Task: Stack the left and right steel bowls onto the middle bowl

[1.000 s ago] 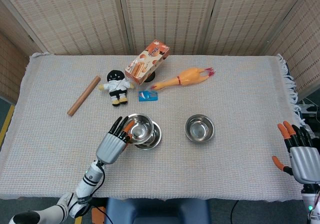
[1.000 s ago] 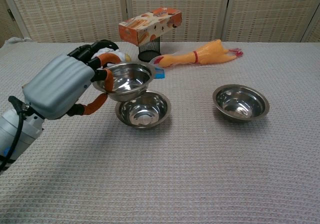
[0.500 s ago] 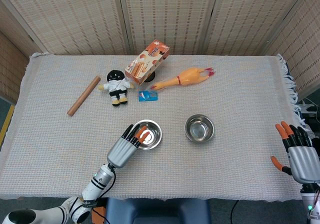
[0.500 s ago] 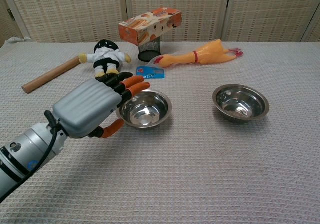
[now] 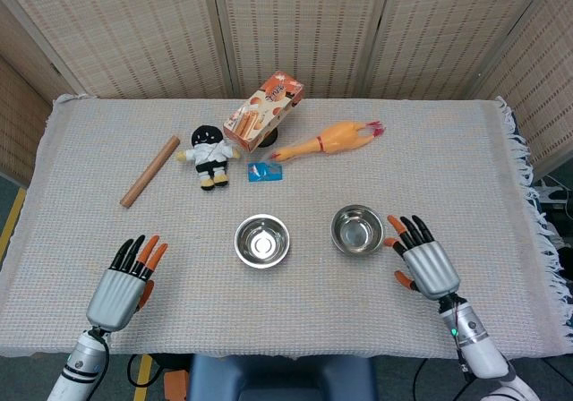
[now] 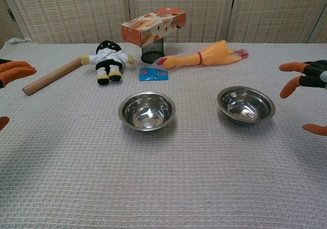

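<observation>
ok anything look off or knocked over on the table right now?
Only the snack box: it sits tilted on top of the black mesh cup, not flat. Both steel bowls sit upright, and both hands are open and off them.

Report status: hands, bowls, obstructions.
Left robot hand open, empty. Right robot hand open beside right steel bowl. Middle steel bowl stack released. No obstruction between bowls.

Shiny steel bowls (image 5: 262, 240) (image 5: 357, 229) sit on beige woven cloth (image 5: 448, 168); at twelve o'clock, an orange-yellow rubber chicken (image 5: 329, 139), orange box (image 5: 262, 110), black-and-white doll (image 5: 209, 153).
</observation>
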Robot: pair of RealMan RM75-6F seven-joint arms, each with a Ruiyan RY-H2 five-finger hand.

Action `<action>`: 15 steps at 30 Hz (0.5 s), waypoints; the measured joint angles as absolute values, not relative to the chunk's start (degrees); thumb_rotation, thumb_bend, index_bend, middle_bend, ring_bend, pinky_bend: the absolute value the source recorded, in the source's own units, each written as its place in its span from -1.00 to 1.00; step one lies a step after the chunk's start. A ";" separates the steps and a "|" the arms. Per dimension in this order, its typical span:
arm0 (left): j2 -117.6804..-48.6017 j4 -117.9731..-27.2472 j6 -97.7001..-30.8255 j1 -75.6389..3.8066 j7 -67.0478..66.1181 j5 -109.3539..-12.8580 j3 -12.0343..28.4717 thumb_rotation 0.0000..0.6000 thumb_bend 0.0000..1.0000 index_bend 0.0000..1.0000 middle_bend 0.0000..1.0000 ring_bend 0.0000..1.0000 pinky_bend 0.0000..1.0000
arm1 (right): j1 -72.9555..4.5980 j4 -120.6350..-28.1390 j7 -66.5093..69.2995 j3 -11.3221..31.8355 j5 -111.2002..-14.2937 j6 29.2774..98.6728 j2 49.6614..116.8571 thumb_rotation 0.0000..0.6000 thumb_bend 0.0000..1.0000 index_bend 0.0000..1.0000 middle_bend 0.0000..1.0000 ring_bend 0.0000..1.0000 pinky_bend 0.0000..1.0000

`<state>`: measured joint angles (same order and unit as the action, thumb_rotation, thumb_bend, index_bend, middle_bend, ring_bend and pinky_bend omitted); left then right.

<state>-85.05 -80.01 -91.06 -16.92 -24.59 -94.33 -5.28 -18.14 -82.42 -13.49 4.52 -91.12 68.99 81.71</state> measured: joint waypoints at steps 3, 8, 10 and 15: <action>-83.59 -78.90 -93.37 -15.05 -20.52 -94.31 -5.49 1.00 -0.09 -1.00 -1.00 -1.00 -0.75 | -20.91 -78.07 -15.94 5.34 -90.50 66.38 87.65 1.00 -0.62 -0.15 -1.00 -1.00 -1.00; -82.15 -76.82 -94.92 -13.19 -15.77 -94.34 -5.00 1.00 -0.09 -1.00 -1.00 -1.00 -0.75 | -24.70 -72.04 -20.58 7.11 -88.01 63.56 95.28 1.00 -0.59 -0.13 -1.00 -1.00 -1.00; -81.68 -76.29 -95.12 -12.78 -14.91 -94.28 -4.44 1.00 -0.09 -1.00 -1.00 -1.00 -0.75 | -25.87 -70.53 -21.58 7.88 -86.72 62.98 97.03 1.00 -0.59 -0.12 -1.00 -1.00 -1.00; -80.73 -76.24 -95.74 -11.95 -13.37 -94.44 -3.35 1.00 -0.08 -1.00 -1.00 -1.00 -0.75 | -27.10 -67.32 -22.10 8.79 -85.36 62.82 99.74 1.00 -0.37 0.19 -0.99 -1.00 -1.00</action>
